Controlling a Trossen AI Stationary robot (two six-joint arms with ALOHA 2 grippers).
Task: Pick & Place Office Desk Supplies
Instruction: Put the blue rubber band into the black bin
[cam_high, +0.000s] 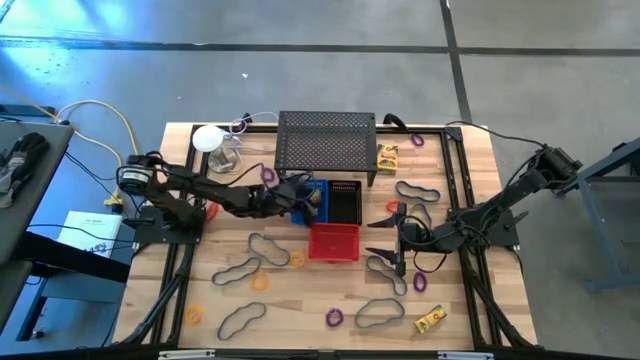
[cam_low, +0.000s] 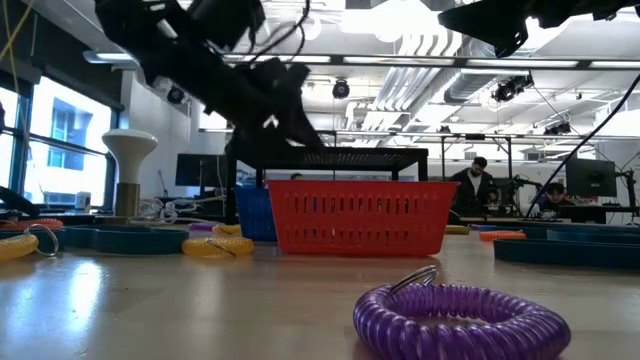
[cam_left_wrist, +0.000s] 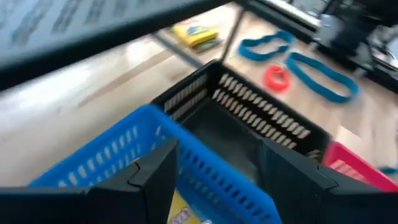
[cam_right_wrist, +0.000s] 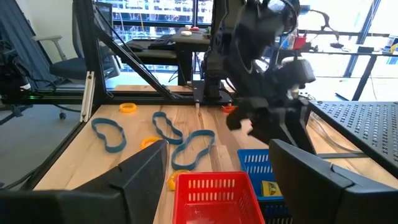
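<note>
- Office desk supplies lie scattered over the desk; one yellow box sits inside the blue bin.
- Left pincer hangs released above that bin.
- Right pincer waits released beside the red bin.

mesh rack stands just behind blue bin, bin open from above

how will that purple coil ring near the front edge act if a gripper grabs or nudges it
The purple coil ring looks like a springy plastic spiral, so it will probably flex and stretch rather than stay stiff. It seems light, so a nudge would likely slide it across the smooth wooden table. Lying flat, it seems unlikely to roll.
</note>
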